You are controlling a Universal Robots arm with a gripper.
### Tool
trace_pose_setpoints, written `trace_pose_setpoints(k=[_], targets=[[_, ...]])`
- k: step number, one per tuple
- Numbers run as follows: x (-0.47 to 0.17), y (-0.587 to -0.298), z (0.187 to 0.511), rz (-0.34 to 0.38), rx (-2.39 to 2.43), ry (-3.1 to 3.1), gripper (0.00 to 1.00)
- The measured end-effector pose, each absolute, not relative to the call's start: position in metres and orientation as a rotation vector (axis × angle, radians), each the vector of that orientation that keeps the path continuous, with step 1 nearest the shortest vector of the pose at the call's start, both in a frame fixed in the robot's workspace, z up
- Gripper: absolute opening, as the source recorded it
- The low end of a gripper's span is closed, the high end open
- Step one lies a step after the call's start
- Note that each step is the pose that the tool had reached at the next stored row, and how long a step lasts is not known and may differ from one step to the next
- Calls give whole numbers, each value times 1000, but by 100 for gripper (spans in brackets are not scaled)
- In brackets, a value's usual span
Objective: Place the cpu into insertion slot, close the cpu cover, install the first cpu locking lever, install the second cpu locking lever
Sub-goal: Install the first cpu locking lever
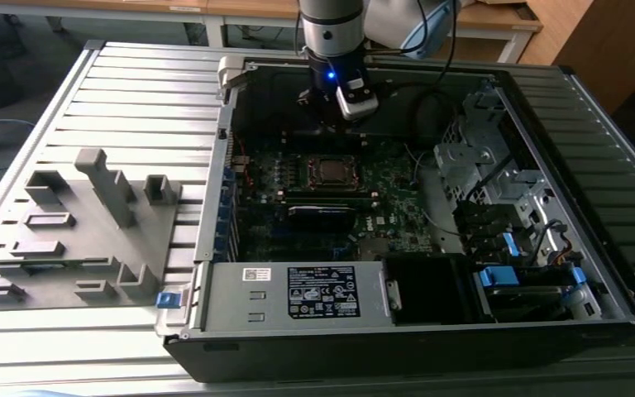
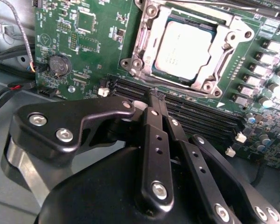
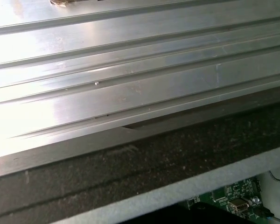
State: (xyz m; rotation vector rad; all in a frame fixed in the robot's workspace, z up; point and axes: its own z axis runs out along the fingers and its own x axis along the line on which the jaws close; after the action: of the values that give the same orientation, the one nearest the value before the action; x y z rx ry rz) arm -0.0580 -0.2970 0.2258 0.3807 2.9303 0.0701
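Black tool [image 2: 155,98] shut, empty, arm upright above seated cpu [image 2: 184,49], cover [image 2: 219,42] closed.

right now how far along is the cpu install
Done: the cpu sits in the insertion slot, and the cpu cover lies closed around it in the second wrist view. In hand: nothing; the gripper is shut and empty, apart from the socket, over the memory slots. Left: whether either locking lever is latched cannot be told.
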Motion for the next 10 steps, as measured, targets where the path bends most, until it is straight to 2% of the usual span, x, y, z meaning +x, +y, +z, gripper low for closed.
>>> trace_pose_setpoints(k=[10], targets=[[-58, -297, 226, 68, 382, 2941, 11]])
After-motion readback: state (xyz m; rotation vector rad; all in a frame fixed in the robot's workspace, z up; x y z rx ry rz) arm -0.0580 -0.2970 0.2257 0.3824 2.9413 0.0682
